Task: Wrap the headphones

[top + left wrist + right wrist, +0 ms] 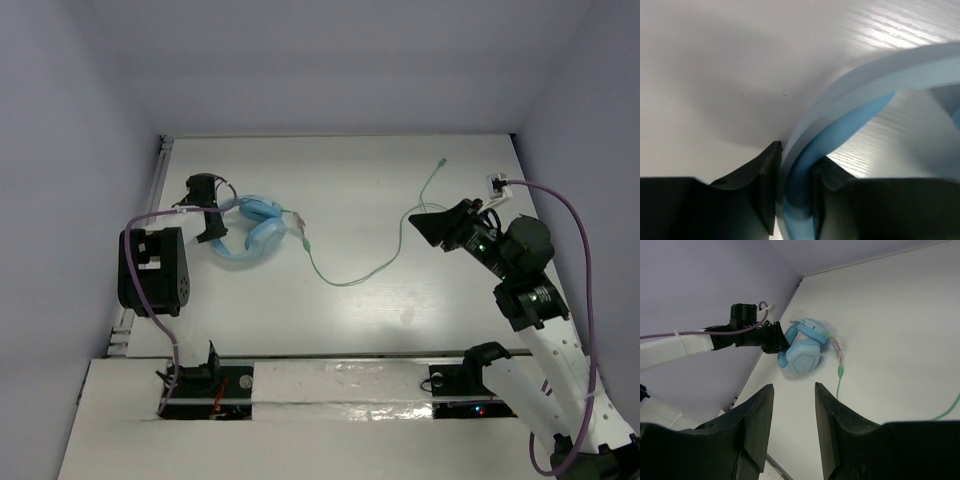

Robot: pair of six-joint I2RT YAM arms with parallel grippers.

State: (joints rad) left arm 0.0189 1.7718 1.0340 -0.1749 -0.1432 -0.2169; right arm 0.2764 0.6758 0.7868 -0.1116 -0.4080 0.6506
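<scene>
The top view looks down from behind the arms over the whole tabletop point(380, 200). The left wrist view sits tight against the headphones point(875, 75). The right wrist view sees them from afar; the top view shares them.

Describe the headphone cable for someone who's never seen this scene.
On the white table, find the light blue headphones at left. The cable trails right from them, curving up to a far plug. Thin and pale green, unlike the arms' thick purple cables.
</scene>
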